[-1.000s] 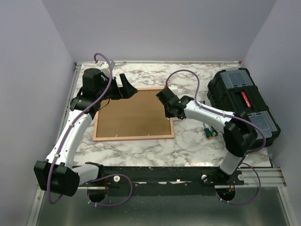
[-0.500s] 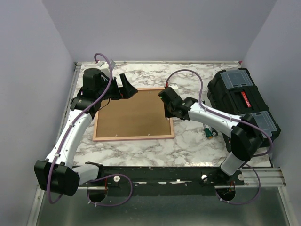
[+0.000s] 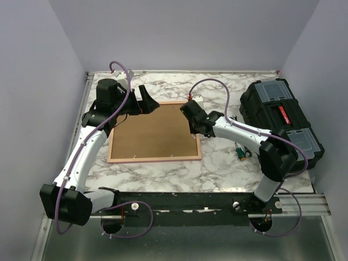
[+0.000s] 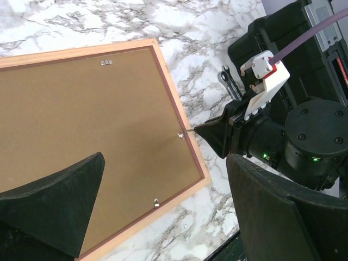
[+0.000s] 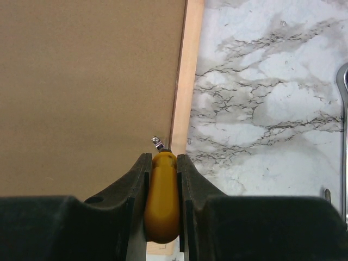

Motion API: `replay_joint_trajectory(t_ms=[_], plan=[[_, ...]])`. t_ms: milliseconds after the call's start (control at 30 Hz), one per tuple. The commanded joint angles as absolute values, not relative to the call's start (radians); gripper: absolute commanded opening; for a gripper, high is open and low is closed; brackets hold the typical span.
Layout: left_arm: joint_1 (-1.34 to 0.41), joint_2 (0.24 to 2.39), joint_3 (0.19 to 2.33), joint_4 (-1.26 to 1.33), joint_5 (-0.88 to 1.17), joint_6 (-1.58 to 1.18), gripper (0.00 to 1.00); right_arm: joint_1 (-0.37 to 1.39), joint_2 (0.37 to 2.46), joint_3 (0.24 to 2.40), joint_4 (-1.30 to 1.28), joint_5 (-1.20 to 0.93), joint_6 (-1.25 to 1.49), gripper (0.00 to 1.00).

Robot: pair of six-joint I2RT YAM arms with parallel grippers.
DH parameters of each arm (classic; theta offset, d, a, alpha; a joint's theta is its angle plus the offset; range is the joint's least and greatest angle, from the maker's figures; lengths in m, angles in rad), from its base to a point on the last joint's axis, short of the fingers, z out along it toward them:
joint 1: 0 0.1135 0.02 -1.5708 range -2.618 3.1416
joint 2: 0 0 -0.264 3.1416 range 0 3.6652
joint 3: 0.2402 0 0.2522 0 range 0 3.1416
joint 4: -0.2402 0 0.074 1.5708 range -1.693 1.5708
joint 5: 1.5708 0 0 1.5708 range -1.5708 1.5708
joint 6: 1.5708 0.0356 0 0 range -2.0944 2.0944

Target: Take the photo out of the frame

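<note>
The pink frame (image 3: 155, 159) lies face down on the marble table, its brown backing board (image 3: 155, 130) up. The photo is hidden under the board. My right gripper (image 3: 191, 117) is at the frame's right edge, shut on a yellow screwdriver handle (image 5: 162, 196). The screwdriver's tip touches a small metal clip (image 5: 157, 142) on the board beside the pink rim (image 5: 187, 81). The left wrist view shows the same clip (image 4: 181, 135) and the right gripper (image 4: 217, 136). My left gripper (image 3: 144, 100) hovers open and empty above the frame's far edge (image 4: 190, 147).
A black toolbox (image 3: 280, 117) stands at the right. Small green and black items (image 3: 242, 152) lie on the table between the frame and the toolbox. A metal wrench (image 4: 225, 79) lies right of the frame. Purple walls enclose the table.
My right gripper shifted slightly along the frame's right edge and back, still holding the screwdriver at the clip. The frame and left arm have not moved.
</note>
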State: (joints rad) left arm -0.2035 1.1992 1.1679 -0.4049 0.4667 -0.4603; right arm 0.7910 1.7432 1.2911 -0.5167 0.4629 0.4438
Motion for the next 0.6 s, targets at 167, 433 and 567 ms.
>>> replay_joint_trajectory(t_ms=[167, 433, 567], plan=[[-0.198, 1.207, 1.157, -0.384, 0.497, -0.460, 0.98, 0.792, 1.750, 1.271, -0.462, 0.455, 0.437, 0.01], [-0.198, 1.212, 1.155, -0.380, 0.504, -0.462, 0.98, 0.790, 1.760, 1.256, -0.457, 0.489, 0.424, 0.00], [-0.198, 1.212, 1.154, -0.380, 0.504, -0.462, 0.98, 0.792, 1.759, 1.249, -0.457, 0.459, 0.432, 0.01]])
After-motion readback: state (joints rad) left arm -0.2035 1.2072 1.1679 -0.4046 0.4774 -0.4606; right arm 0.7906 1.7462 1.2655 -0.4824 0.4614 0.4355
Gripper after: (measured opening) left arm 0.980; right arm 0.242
